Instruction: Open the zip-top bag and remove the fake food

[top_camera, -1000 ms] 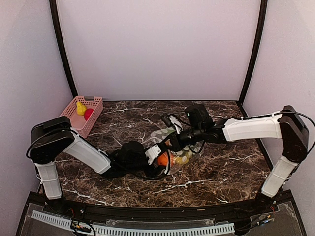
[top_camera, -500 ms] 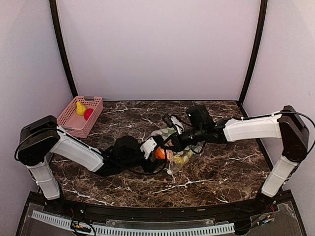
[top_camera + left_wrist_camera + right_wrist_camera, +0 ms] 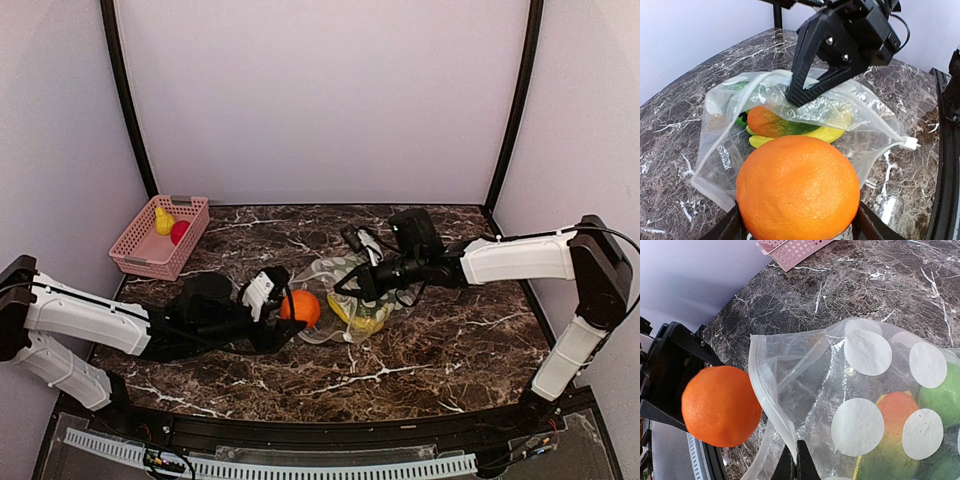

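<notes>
A: Where is the zip-top bag, and what is being done to it?

B: The zip-top bag is lying mid-counter with its mouth gaping toward the left arm. The right fingers are pinching the upper lip of the mouth and holding it raised. The clear plastic is tenting over the fruit inside: a yellow banana and a piece shading from orange to green.

A: And the fake food outside the bag?

B: The left fingers are clamping the orange ball from both sides. It is sitting just outside the mouth, clear of the plastic. Whether it is touching the counter is hard to tell.

A: What else is standing around?

B: A pink basket is sitting well apart, at the far left corner. It is holding a yellow piece and a red ball.

A: How should this step be done well?

B: The ball probably belongs in that basket next. The left arm would do best with a firm squeeze, since the glossy round surface looks slippery. A level path away from the bag should stop anything snagging the loose lip. The right fingers should be holding their pinch steady and high, leaving the mouth wide for the next reach. Letting go would likely drop the floppy film over the banana.
</notes>
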Tool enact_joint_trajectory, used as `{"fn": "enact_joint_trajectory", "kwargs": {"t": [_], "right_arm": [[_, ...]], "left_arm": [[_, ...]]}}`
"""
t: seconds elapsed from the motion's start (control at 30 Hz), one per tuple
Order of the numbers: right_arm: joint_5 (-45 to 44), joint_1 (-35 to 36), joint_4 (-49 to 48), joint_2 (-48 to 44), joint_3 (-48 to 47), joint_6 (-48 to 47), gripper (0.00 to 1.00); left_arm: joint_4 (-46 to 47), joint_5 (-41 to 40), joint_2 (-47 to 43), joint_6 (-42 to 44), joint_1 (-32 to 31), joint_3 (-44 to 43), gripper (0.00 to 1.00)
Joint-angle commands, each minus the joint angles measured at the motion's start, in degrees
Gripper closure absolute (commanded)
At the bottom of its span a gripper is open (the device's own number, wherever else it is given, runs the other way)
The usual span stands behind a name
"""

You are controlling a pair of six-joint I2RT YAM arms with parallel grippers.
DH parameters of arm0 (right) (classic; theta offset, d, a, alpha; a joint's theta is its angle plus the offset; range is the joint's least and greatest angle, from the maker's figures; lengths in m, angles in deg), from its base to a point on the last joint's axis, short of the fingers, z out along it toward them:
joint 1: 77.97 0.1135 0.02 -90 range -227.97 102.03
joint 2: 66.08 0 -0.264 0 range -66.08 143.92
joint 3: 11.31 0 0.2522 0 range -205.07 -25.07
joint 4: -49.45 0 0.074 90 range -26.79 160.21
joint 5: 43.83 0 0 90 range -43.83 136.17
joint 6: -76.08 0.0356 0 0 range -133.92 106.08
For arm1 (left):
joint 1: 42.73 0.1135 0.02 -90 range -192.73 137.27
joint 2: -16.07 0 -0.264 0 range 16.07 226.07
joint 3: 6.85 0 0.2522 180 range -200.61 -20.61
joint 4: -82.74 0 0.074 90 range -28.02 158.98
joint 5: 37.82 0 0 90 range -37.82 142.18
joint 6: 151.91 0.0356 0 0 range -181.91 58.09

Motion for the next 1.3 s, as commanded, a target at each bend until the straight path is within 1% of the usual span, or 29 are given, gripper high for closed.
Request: {"fn": "enact_joint_trajectory", "kwargs": {"t": [0.0, 0.03, 0.07, 0.1, 0.23, 0.3, 0.33, 0.37, 0.4, 0.43, 0.47, 0.57, 0.67, 0.73, 0.83, 0.93, 1.13, 1.27], "right_arm": [[1.1, -0.6, -2.1, -0.1, 1.1, 0.4, 1.0], [1.2, -0.6, -2.3, 0.0, 1.1, 0.5, 1.0], [1.3, -0.6, -2.4, 0.1, 1.2, 0.6, 1.0], [1.4, -0.6, -2.6, 0.0, 1.3, 0.7, 1.0], [1.4, -0.6, -2.9, -0.1, 1.6, 0.7, 1.0], [1.5, -0.6, -2.9, -0.3, 1.7, 0.7, 1.0], [1.5, -0.6, -2.9, -0.3, 1.8, 0.6, 1.0], [1.6, -0.6, -2.9, -0.3, 1.9, 0.6, 1.0], [1.6, -0.6, -2.8, -0.4, 1.9, 0.6, 1.0], [1.6, -0.6, -2.9, -0.4, 1.9, 0.5, 1.0], [1.7, -0.6, -2.9, -0.4, 1.9, 0.5, 1.0], [1.8, -0.6, -3.0, -0.5, 2.0, 0.4, 1.0], [2.0, -0.6, -3.5, -0.5, 2.3, 0.7, 1.0], [2.4, -0.6, -4.0, -0.5, 2.5, 1.1, 1.0], [2.7, -0.6, -4.6, -0.3, 2.7, 1.4, 1.0], [3.2, -0.6, -5.0, -0.1, 2.9, 1.7, 1.0], [3.5, -0.6, -4.8, 0.0, 2.9, 1.7, 1.0], [3.2, -0.6, -4.3, -0.1, 2.7, 1.2, 1.0]], "left_arm": [[-4.5, -0.2, -7.5, -7.0, 3.2, 0.9, 0.5], [-5.5, 0.2, -8.4, -8.0, 4.2, 0.6, 0.5], [-5.8, 0.8, -10.3, -9.8, 6.8, 0.5, 0.5], [-6.8, 0.9, -11.1, -10.5, 8.1, 0.2, 0.5], [-12.7, 0.1, -15.2, -13.4, 16.4, -2.7, 0.5], [-15.3, -0.2, -17.1, -15.6, 23.2, -4.4, 0.5], [-16.9, -0.3, -17.5, -16.2, 25.0, -5.6, 0.5], [-17.8, -0.3, -17.9, -17.4, 28.8, -6.2, 0.5], [-19.4, -0.3, -17.9, -18.1, 30.7, -7.5, 0.5], [-20.3, -0.5, -17.8, -19.2, 34.6, -8.2, 0.5], [-22.1, -0.6, -17.6, -19.5, 36.3, -9.7, 0.5], [-25.0, -0.1, -14.8, -20.6, 44.6, -13.5, 0.5], [-27.5, 0.7, -11.0, -20.9, 50.0, -16.9, 0.49], [-28.0, 1.6, -6.5, -21.8, 54.5, -18.9, 0.49], [-27.8, 1.6, -1.9, -23.4, 57.5, -21.7, 0.49], [-26.7, -0.7, 4.1, -22.9, 57.9, -23.7, 0.48], [-28.2, -5.1, 14.5, -21.1, 60.1, -32.2, 0.47], [-29.1, -6.3, 19.9, -21.1, 61.8, -36.3, 0.46]]}}
